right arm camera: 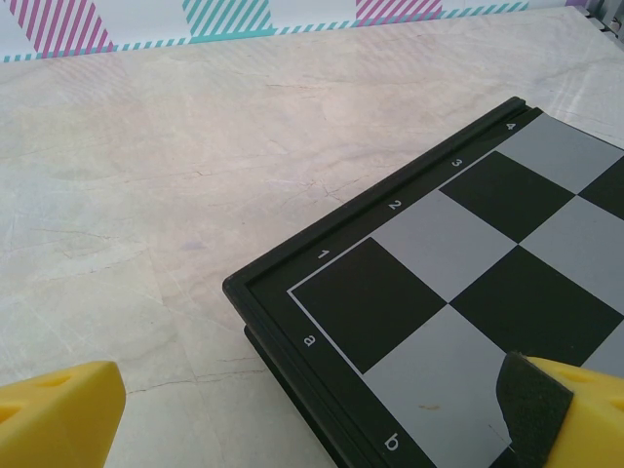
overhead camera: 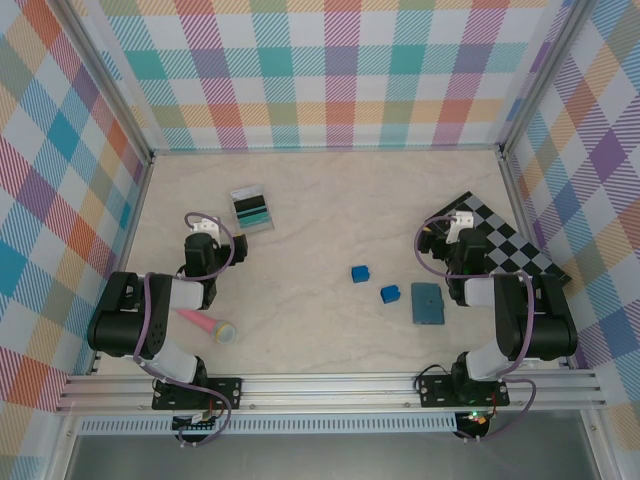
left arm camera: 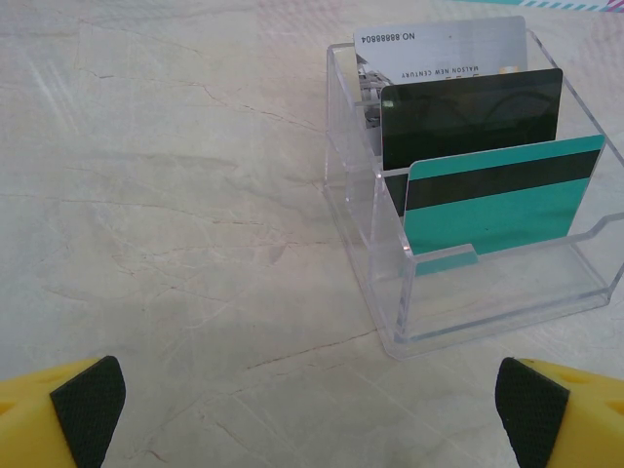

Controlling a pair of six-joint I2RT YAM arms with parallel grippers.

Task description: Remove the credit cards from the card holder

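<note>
A clear acrylic card holder stands on the table at the far left, and it is this stand, not the wallet, that has the credit cards in it. In the left wrist view the card holder shows three upright cards: a teal-green card in front, a black card behind it and a silver card at the back. My left gripper is open, a little short of the holder and to its left. My right gripper is open over the corner of the checkerboard.
A slate-blue folded wallet lies flat near the right arm. Two bright blue cubes sit mid-table. The black-and-grey checkerboard lies at the far right. A pink-handled tool with a teal head rests beside the left arm.
</note>
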